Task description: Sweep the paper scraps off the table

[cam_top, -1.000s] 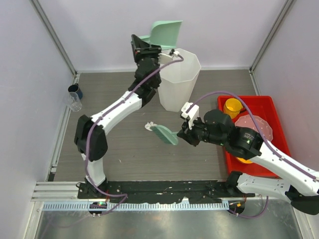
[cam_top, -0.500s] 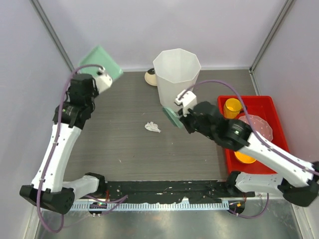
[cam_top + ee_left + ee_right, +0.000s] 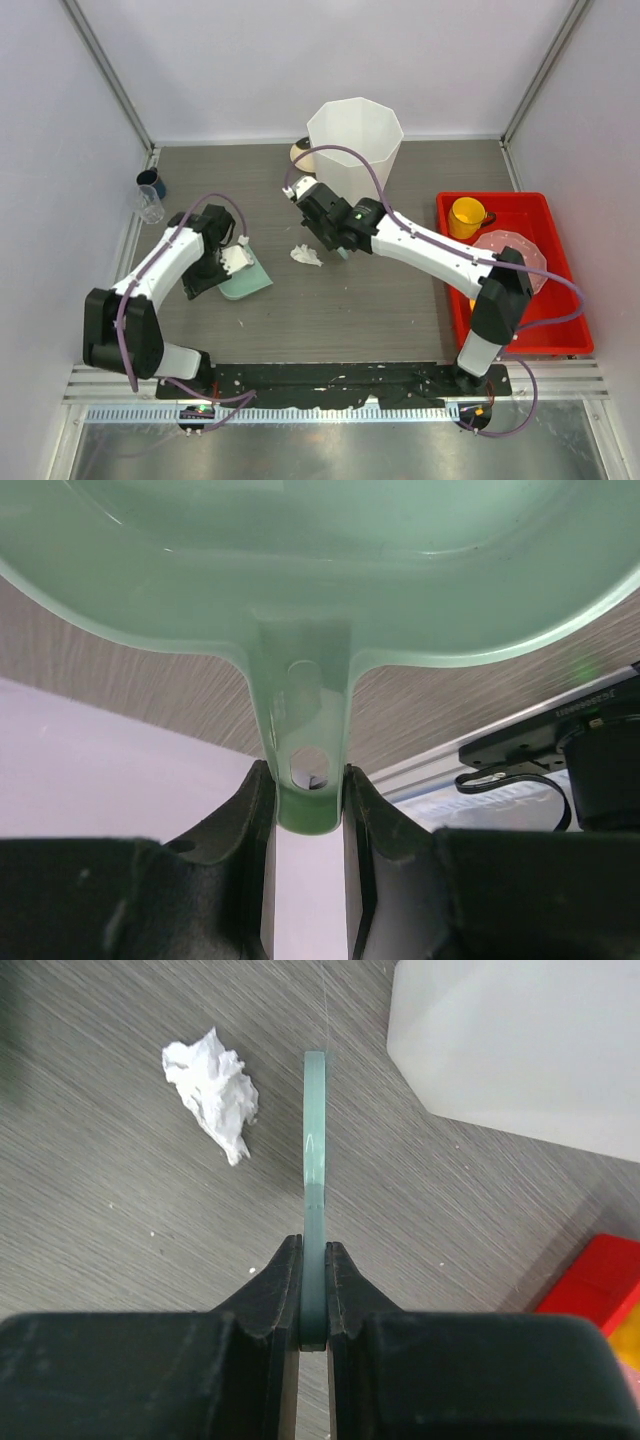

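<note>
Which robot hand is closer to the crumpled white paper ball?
Right. The right gripper, clamping a thin green sweeper, is just beside the crumpled white paper ball; the left gripper, with the green dustpan, is farther off.

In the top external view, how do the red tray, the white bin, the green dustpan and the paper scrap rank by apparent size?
1. red tray
2. white bin, which is tall, so nearness to the camera enlarges it
3. green dustpan
4. paper scrap
</note>
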`<state>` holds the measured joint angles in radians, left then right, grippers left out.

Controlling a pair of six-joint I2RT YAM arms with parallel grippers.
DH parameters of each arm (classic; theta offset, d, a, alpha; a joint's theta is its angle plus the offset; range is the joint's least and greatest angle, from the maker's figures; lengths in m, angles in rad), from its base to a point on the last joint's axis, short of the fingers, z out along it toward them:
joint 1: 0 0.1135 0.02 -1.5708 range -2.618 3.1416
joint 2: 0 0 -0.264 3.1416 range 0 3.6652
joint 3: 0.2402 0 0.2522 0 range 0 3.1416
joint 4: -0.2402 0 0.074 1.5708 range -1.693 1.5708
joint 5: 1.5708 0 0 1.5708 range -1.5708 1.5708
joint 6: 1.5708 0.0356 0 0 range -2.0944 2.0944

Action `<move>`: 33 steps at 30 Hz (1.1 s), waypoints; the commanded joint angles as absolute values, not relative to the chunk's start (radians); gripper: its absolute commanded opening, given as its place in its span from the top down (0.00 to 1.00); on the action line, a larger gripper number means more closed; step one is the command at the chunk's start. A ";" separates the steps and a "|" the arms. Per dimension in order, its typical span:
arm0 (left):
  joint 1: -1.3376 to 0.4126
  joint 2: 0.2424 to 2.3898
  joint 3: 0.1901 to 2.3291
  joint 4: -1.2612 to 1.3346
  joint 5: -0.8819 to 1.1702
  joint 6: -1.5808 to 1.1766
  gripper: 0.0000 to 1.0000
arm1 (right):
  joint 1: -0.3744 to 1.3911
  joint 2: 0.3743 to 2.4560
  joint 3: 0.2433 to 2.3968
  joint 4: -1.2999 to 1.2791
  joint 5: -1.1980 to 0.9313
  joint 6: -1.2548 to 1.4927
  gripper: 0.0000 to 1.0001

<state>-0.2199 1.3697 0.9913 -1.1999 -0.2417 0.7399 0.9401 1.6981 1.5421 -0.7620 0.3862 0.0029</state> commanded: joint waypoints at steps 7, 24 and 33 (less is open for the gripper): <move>-0.244 1.563 1.042 -1.227 -0.167 0.707 1.00 | 0.933 1.819 1.695 -0.775 0.243 0.135 0.99; -0.322 1.660 1.066 -1.144 -0.125 0.661 1.00 | 0.930 1.807 1.723 -0.443 -0.128 0.298 0.99; -0.291 1.525 1.083 -1.108 -0.003 0.611 1.00 | 0.936 1.518 1.636 -0.506 0.253 0.105 0.99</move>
